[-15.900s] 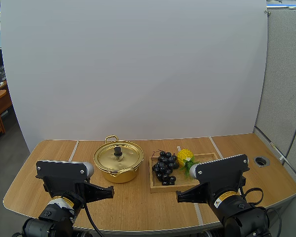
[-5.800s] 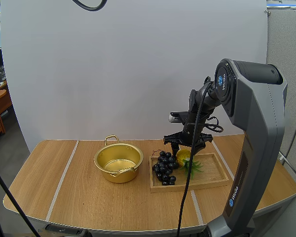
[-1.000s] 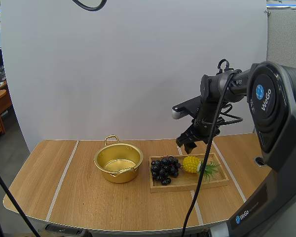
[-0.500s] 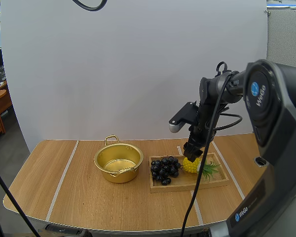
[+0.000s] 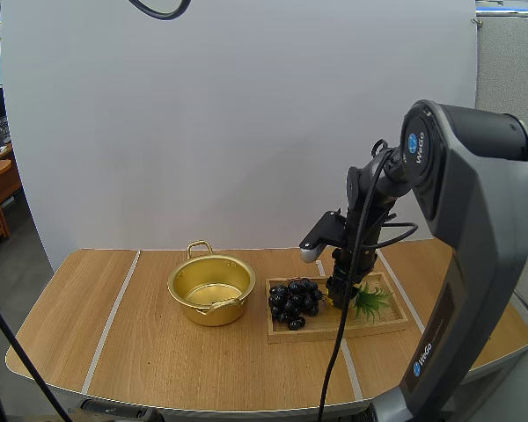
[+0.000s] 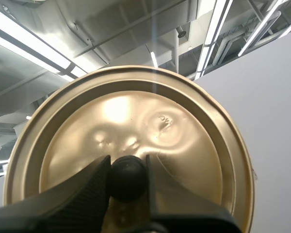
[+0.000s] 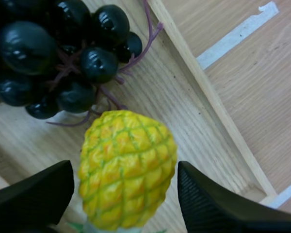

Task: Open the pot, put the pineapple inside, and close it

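The gold pot (image 5: 209,290) stands open on the table, left of the wooden tray (image 5: 334,323). Its lid (image 6: 136,116) is held up in the air: my left gripper (image 6: 128,171) is shut on the black knob (image 6: 128,178). On the tray lies the yellow pineapple (image 7: 128,165), green leaves (image 5: 368,301) pointing right. My right gripper (image 5: 341,294) is down over the pineapple, open, with one finger (image 7: 34,199) on each side of the fruit and a small gap to each. The fruit's body is hidden behind the gripper in the high view.
A bunch of dark grapes (image 5: 295,301) lies on the tray's left half, close beside the pineapple, grapes (image 7: 48,53) just beyond the fingers. The tray's raised rim (image 7: 208,99) runs along the pineapple's other side. Bare tabletop lies left of and in front of the pot.
My right gripper has come down from above the tray's back edge onto the pineapple and now straddles it. The pot, tray and grapes have not moved.
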Robot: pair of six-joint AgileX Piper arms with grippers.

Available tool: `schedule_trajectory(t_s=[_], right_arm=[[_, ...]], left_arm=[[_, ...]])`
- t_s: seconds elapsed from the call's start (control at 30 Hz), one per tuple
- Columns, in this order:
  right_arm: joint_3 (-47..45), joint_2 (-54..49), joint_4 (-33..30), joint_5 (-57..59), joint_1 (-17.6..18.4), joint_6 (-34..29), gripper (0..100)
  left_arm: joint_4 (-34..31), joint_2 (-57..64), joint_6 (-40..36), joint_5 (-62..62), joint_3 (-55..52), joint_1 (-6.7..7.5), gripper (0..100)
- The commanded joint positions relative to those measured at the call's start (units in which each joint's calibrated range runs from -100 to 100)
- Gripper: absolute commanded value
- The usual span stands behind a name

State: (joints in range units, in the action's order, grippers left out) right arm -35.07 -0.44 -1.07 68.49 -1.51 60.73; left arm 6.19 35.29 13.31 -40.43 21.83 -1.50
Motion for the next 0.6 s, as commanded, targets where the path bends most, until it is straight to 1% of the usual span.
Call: schedule_trajectory(t_s=[0.0, 0.23, 0.27, 0.3, 0.33, 0.37, 0.4, 0.57], right_arm=[[0.09, 0.98, -0.63, -2.01, -0.20, 0.73, 100], [-0.04, 2.61, -0.52, -3.37, -0.20, 0.73, 100], [-0.04, 2.47, -0.52, -3.05, -0.20, 0.73, 96], [-0.04, 2.47, -0.06, -2.05, -0.20, 0.73, 74], [-0.04, 2.47, 0.41, -0.71, -0.20, 0.84, 49], [-0.04, 2.47, 0.71, 0.00, -0.20, 1.08, 27], [-0.04, 2.47, 1.07, 0.39, -0.20, 1.08, 0], [0.08, 2.01, 1.07, 1.17, -0.20, 0.90, 0]], left_arm=[[-0.09, 0.20, -0.21, 1.94, 0.42, -0.07, 0], [-0.09, 0.20, -0.21, 1.94, 0.42, -0.07, 0], [-0.09, 0.20, -0.21, 1.94, 0.42, -0.07, 0], [-0.09, 0.20, -0.21, 1.94, 0.42, -0.07, 0], [-0.09, 0.20, -0.21, 1.94, 0.42, -0.07, 0], [-0.09, 0.20, -0.21, 1.94, 0.42, -0.07, 0], [-0.09, 0.20, -0.21, 1.94, 0.42, -0.07, 0], [-0.09, 0.20, -0.21, 1.94, 0.42, -0.07, 0]])
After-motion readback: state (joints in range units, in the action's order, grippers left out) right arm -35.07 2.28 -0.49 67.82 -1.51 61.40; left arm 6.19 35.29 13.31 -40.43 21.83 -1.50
